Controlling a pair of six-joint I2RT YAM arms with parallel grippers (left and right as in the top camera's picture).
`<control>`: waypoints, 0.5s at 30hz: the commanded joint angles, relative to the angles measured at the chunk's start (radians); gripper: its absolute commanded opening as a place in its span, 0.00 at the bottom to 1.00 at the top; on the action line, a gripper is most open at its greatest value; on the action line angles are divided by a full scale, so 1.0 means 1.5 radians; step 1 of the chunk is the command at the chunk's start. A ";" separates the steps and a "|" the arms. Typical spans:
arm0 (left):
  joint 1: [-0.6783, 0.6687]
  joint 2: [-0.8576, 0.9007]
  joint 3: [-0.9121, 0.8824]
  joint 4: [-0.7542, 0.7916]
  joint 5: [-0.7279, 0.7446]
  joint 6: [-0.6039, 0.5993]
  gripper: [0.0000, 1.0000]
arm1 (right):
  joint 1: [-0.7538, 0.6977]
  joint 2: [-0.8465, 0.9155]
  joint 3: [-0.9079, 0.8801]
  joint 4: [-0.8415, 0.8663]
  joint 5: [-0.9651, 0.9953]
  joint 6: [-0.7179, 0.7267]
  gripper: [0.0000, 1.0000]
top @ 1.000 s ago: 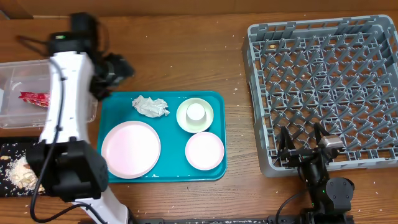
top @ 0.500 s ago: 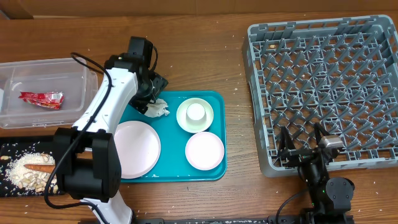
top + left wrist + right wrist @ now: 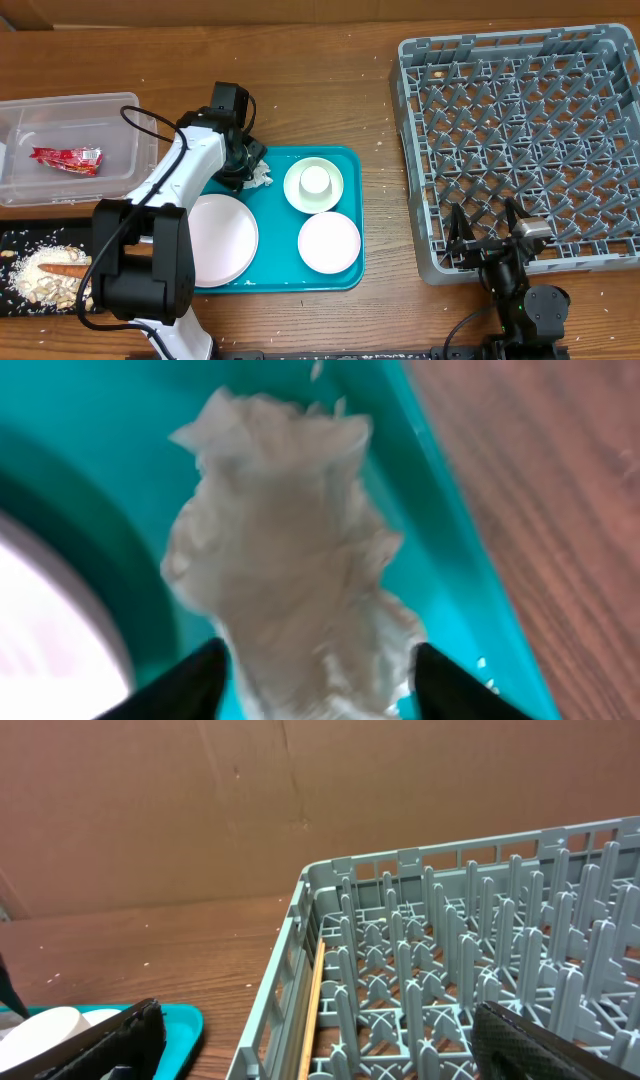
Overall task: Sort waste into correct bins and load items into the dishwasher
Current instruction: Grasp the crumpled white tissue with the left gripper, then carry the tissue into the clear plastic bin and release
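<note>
A crumpled white paper wad [image 3: 263, 178] lies at the back left of the teal tray [image 3: 350, 272]. My left gripper [image 3: 248, 165] is open and straddles it; in the left wrist view the wad [image 3: 290, 550] sits between the two fingers [image 3: 315, 695]. The red-and-silver wrapper [image 3: 66, 158] lies in the clear tub [image 3: 130, 110]. The carrot [image 3: 64, 270] and the crumbs [image 3: 40, 280] lie on the black tray [image 3: 18, 238]. The pink plate [image 3: 222, 238], the white bowl [image 3: 334, 190] holding the cup [image 3: 315, 180], and the small pink dish [image 3: 328, 242] sit on the teal tray. My right gripper [image 3: 490, 238] is open and empty at the front edge of the grey dish rack [image 3: 520, 130].
The left arm reaches from the front left across the plate's left side. The right wrist view shows the rack's pegs [image 3: 450, 970] between the open fingers [image 3: 320, 1050], and a corner of the teal tray [image 3: 185, 1020] with the bowl [image 3: 50, 1025]. Crumbs are scattered on the wooden table.
My left arm has swung right from over the clear tub to the teal tray and come down over the paper wad, uncovering the carrot on the black tray. The right arm has not moved.
</note>
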 commanded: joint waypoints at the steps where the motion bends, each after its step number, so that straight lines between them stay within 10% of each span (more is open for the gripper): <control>1: -0.001 -0.005 -0.008 0.014 -0.035 -0.005 0.48 | -0.002 -0.005 -0.007 0.004 0.006 -0.003 1.00; 10: -0.001 -0.004 -0.024 0.013 -0.025 -0.004 0.48 | -0.002 -0.005 -0.007 0.004 0.006 -0.003 1.00; 15: -0.001 -0.004 -0.037 0.012 -0.015 0.006 0.14 | -0.002 -0.005 -0.007 0.004 0.006 -0.003 1.00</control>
